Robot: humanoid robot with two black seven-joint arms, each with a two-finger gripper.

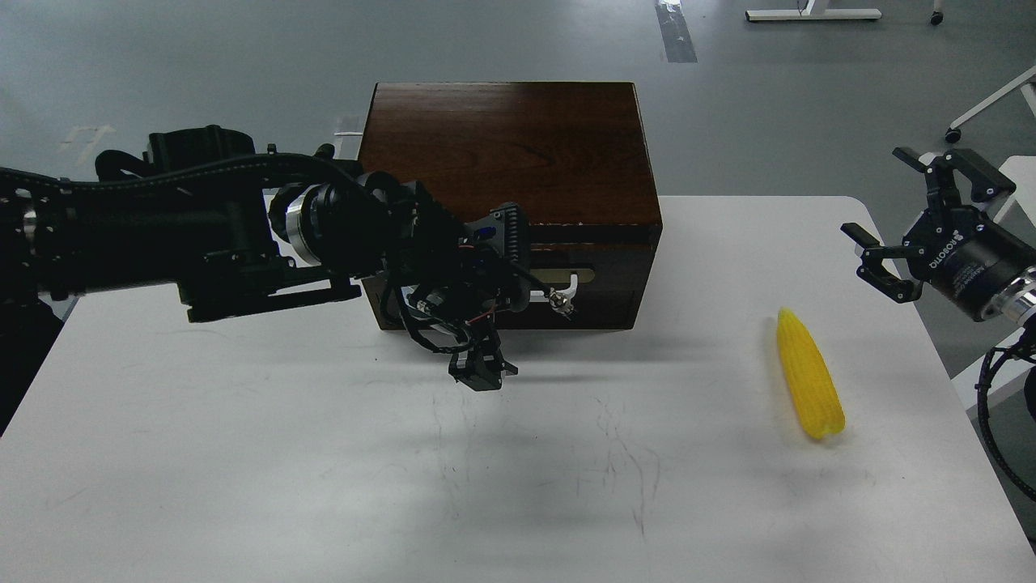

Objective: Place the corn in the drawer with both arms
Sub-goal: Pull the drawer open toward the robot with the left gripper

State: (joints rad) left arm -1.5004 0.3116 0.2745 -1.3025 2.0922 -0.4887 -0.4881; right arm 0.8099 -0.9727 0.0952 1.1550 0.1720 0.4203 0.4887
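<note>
The dark brown wooden box (502,146) stands at the back middle of the white table (243,470). Its upper drawer (619,261) is pulled out a little, with a dark gap along its top. My left gripper (518,295) is in front of the drawer and hides the left half of the white bar handle (571,282). A thin metal-tipped cable end shows by the handle; the black fingers are hard to tell apart. The yellow corn (809,372) lies on the table at the right. My right gripper (878,214) is open and empty, above and to the right of the corn.
The lower front panel (603,312) of the box is shut. The table's right edge runs close to the corn. White furniture legs (991,101) stand on the grey floor at the right.
</note>
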